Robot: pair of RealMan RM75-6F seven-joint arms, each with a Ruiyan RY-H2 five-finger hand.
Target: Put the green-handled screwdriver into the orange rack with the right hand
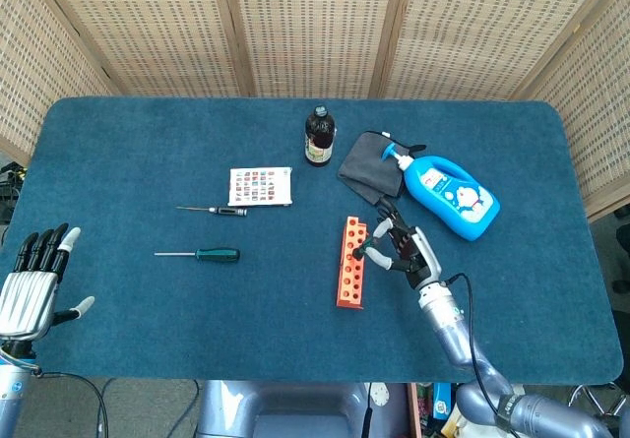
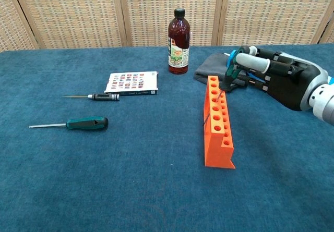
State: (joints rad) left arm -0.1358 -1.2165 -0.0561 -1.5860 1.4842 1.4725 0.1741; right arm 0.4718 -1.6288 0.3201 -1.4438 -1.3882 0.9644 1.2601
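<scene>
My right hand (image 2: 284,81) (image 1: 406,249) grips a green-handled screwdriver (image 2: 231,71) by its handle, just right of the orange rack's far end. The shaft slants down into a hole near the far end of the rack (image 2: 218,122) (image 1: 350,263), and a thin dark tip shows at the rack's left side. A second green-handled screwdriver (image 2: 78,123) (image 1: 203,254) lies flat on the blue mat at the left. My left hand (image 1: 30,285) hangs at the table's near left corner, fingers spread and holding nothing.
A black-handled screwdriver (image 1: 221,210) and a printed card (image 1: 261,185) lie left of centre. A dark bottle (image 2: 178,36) stands at the back. A grey cloth (image 1: 362,165) and a blue detergent bottle (image 1: 450,194) lie behind my right hand.
</scene>
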